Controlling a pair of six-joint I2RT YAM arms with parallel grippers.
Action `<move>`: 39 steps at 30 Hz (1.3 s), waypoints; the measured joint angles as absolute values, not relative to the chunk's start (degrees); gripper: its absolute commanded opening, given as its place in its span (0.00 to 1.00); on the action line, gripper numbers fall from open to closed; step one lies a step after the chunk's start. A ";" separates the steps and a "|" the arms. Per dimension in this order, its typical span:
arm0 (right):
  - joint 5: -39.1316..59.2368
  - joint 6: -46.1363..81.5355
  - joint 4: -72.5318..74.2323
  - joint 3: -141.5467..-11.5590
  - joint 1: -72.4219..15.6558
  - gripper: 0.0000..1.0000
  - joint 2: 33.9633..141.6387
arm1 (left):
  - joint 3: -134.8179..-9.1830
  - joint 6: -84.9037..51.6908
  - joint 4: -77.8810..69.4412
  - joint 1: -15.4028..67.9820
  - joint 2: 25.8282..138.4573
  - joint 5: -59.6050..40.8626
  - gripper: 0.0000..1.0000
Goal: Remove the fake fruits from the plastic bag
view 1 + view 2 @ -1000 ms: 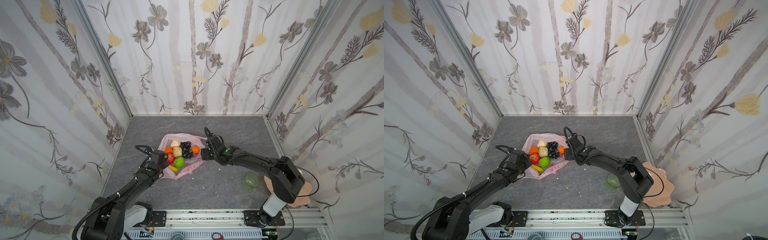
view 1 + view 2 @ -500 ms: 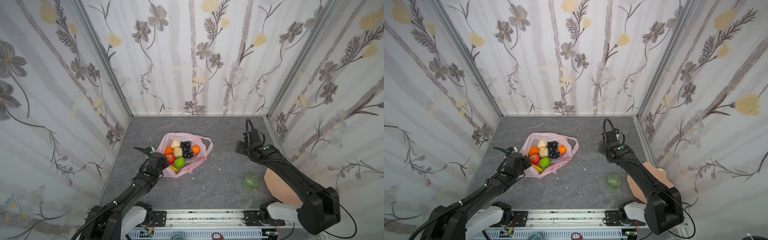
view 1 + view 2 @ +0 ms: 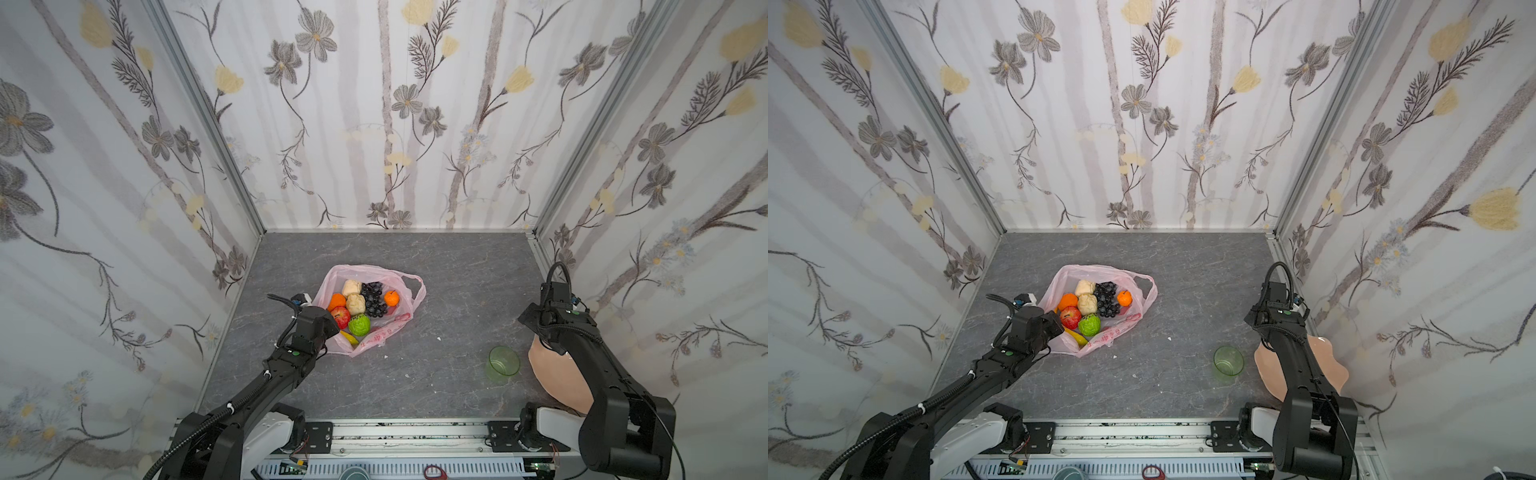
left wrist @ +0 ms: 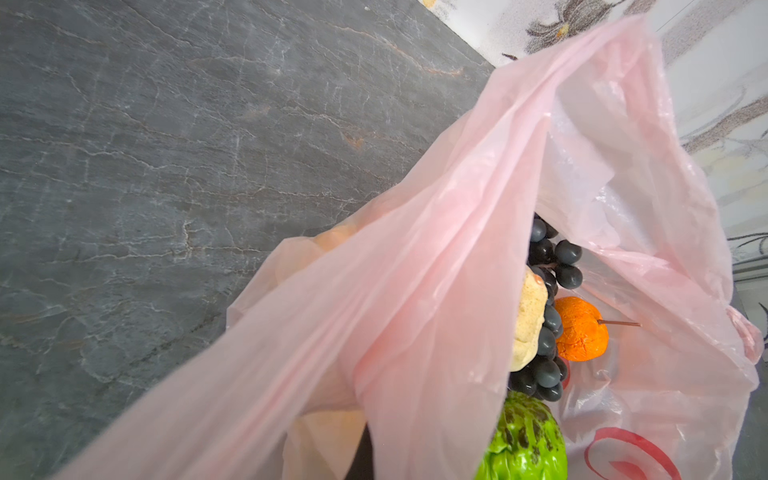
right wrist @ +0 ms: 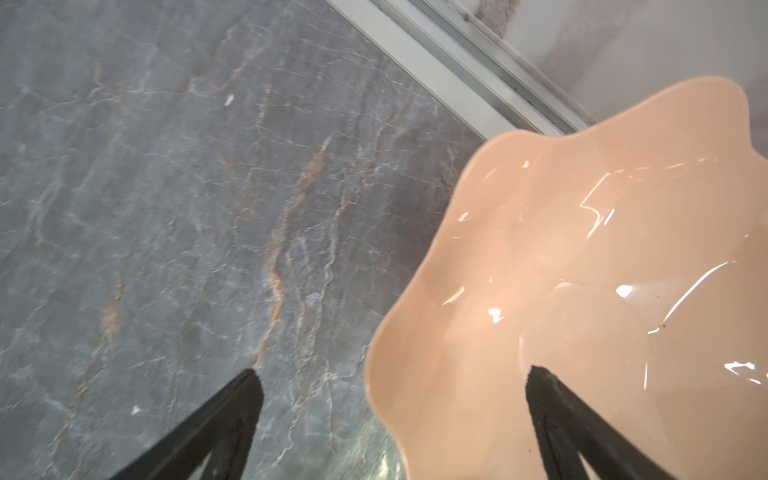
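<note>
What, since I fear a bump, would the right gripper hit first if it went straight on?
Likely the wavy rim of the peach plate: the open right gripper straddles it, above the grey table. Depth is unclear.

One plastic bag (image 3: pixel 386 332), thin translucent pale pink with red printing, lay crumpled and open-mouthed on the desk (image 3: pixel 449 291), left of centre. Its fake fruits (image 3: pixel 356 304) sat clustered inside: two beige lumps (image 3: pixel 351 286), two oranges (image 3: pixel 391 298), red apple (image 3: pixel 341 316), dark grape bunch (image 3: pixel 374 301), green bumpy fruit (image 3: pixel 359 325), banana (image 3: pixel 351 338) half hidden.
</note>
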State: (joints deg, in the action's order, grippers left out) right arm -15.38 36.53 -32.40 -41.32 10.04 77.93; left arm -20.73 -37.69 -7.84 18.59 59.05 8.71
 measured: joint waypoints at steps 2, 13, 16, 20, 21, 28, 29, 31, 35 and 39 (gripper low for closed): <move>-13.69 36.58 -31.70 -39.38 11.53 1.00 79.02 | -20.71 -37.69 -8.34 18.59 59.35 8.49 0.07; -5.87 36.34 -23.18 -38.96 9.06 1.00 86.63 | -20.71 -37.71 -9.52 18.59 60.03 7.27 0.07; -5.08 35.70 -22.31 -41.08 5.08 1.00 88.20 | -20.71 -37.80 -9.58 18.59 60.03 7.22 0.07; -4.69 35.70 -21.91 -43.46 0.54 1.00 89.91 | -20.71 -38.02 -9.58 18.59 60.01 7.16 0.07; -4.56 35.68 -21.74 -44.29 -0.62 1.00 90.32 | -20.71 -38.17 -9.58 18.59 59.99 6.83 0.07; -2.96 35.73 -20.91 -51.20 -10.41 1.00 95.70 | -21.21 -39.33 -9.61 18.59 60.34 6.26 0.07; -2.92 35.73 -20.82 -52.21 -11.60 1.00 96.49 | -21.28 -39.46 -9.61 18.59 60.47 6.13 0.07; -2.90 35.77 -20.78 -54.43 -14.39 1.00 98.50 | -21.45 -39.70 -9.58 18.59 60.73 5.87 0.07; -2.00 35.99 -20.86 -57.45 -18.92 1.00 101.60 | -21.52 -40.21 -9.58 18.59 60.77 5.67 0.07; -1.37 36.36 -20.95 -59.53 -23.44 0.99 103.72 | -21.52 -40.53 -9.58 18.59 60.45 5.28 0.08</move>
